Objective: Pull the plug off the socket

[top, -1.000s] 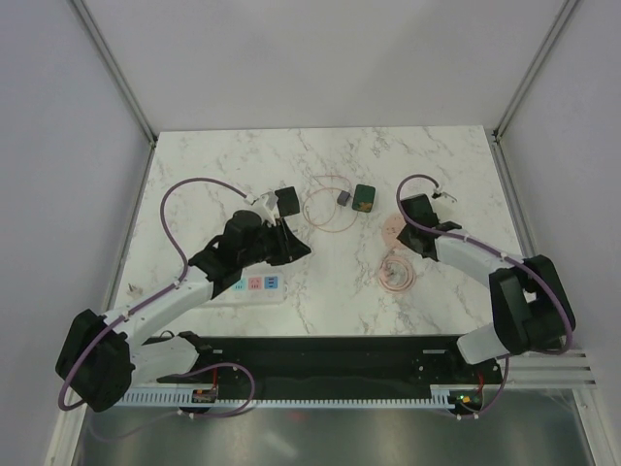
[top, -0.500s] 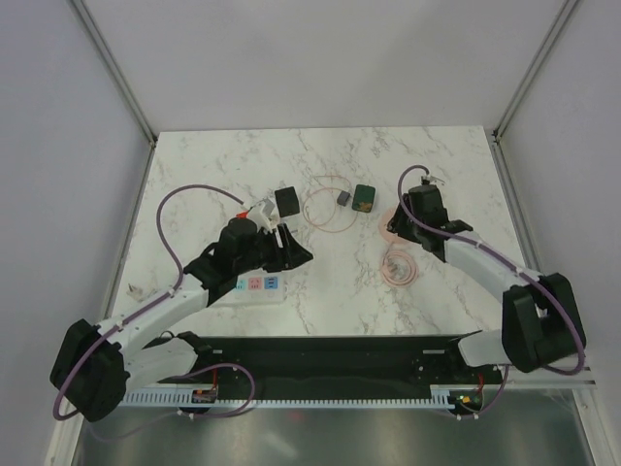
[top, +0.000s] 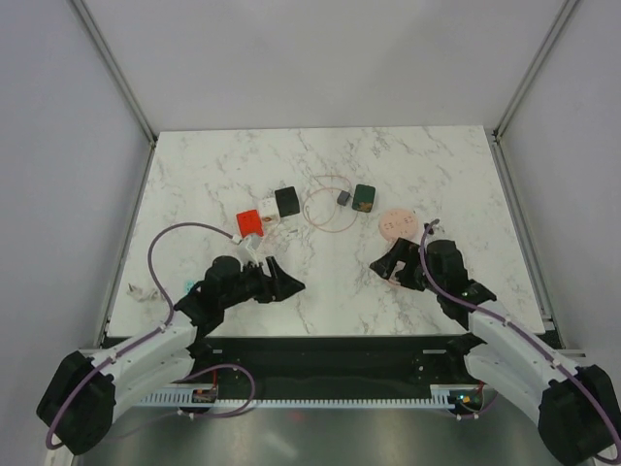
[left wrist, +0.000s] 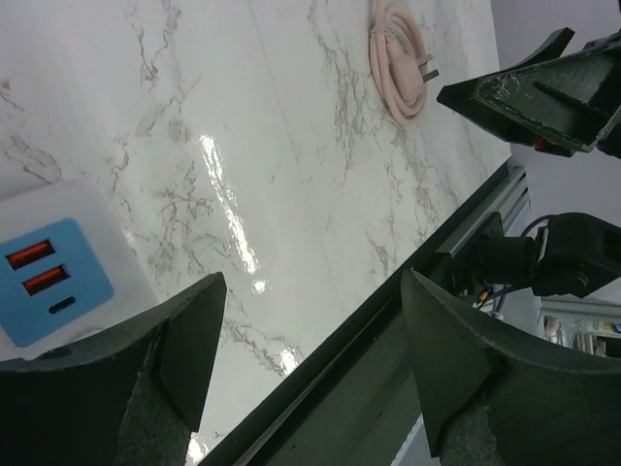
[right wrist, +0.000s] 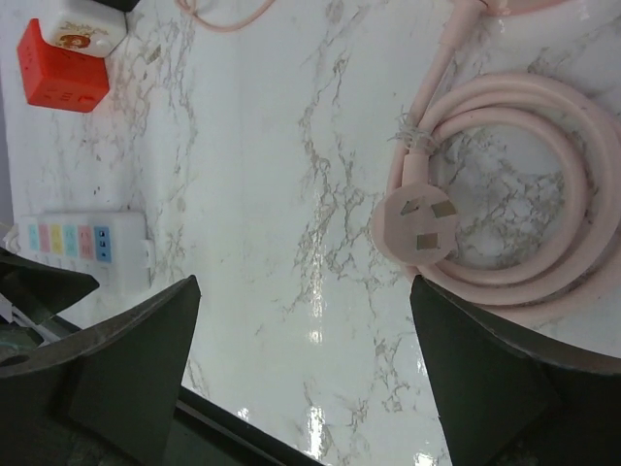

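Note:
The socket (right wrist: pixel 82 243) is a white power strip with pastel outlets, lying near the table's front left; its end with a blue USB panel (left wrist: pixel 49 282) shows in the left wrist view. The plug (right wrist: pixel 422 223), pink with three flat prongs up, lies free on its coiled pink cable (left wrist: pixel 398 68), well apart from the socket. My left gripper (top: pixel 283 280) hovers open over the front edge, empty (left wrist: pixel 310 359). My right gripper (top: pixel 386 269) is open and empty beside the coil (right wrist: pixel 306 369). In the top view the arms hide most of the socket and the coil.
A red cube (top: pixel 249 222), a white cube (top: pixel 269 209) and a black cube (top: pixel 287 201) sit mid-table. To the right of them lie a thin pink cord loop (top: pixel 330 209), a small grey adapter (top: pixel 343 196), a green block (top: pixel 364 197) and a pink disc (top: pixel 396 223). The table's front rail (left wrist: pixel 417 282) runs under my left fingers.
Both arms have drawn back toward the near edge. Both grippers have opened. The left arm has come off the cubes and now covers most of the strip; the right has left the pink coil on the table.

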Controlling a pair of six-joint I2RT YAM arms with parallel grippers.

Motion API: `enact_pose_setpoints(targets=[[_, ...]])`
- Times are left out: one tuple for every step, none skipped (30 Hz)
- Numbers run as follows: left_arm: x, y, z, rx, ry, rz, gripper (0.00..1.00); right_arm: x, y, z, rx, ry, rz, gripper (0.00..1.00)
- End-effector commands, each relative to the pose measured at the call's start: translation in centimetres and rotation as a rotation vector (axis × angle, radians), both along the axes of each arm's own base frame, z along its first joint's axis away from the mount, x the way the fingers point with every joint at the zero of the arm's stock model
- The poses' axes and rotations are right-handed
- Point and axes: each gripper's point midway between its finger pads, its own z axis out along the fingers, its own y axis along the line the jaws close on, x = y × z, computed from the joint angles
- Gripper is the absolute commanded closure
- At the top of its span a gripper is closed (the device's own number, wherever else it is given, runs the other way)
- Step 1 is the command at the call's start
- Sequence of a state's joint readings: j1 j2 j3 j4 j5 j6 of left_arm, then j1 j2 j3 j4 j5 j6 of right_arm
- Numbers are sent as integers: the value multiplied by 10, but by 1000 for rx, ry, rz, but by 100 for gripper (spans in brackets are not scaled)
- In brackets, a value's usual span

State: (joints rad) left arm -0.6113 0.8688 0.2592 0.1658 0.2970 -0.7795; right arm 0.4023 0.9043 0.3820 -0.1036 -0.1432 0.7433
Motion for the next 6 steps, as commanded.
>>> enact_pose_setpoints(targets=[[1,-6,35,-150,-105,2,20,-5,9,21,131,-90,4,2],[-2,-3,29,-152,-98,4,20,-5,11,24,160,-111,0,2],[-4,-3,31,-172,-102,3,20,-8,11,21,182,-113,-4,2],[-7,-3,30,-183,-101,1,19,-12,12,17,226,-119,-15,2],[-12,-2,27,-200,-102,-4,19,-14,11,15,248,-117,-26,2],[-15,-4,34,-238,-127,-27,19,-15,13,21,285,-151,-25,2]])
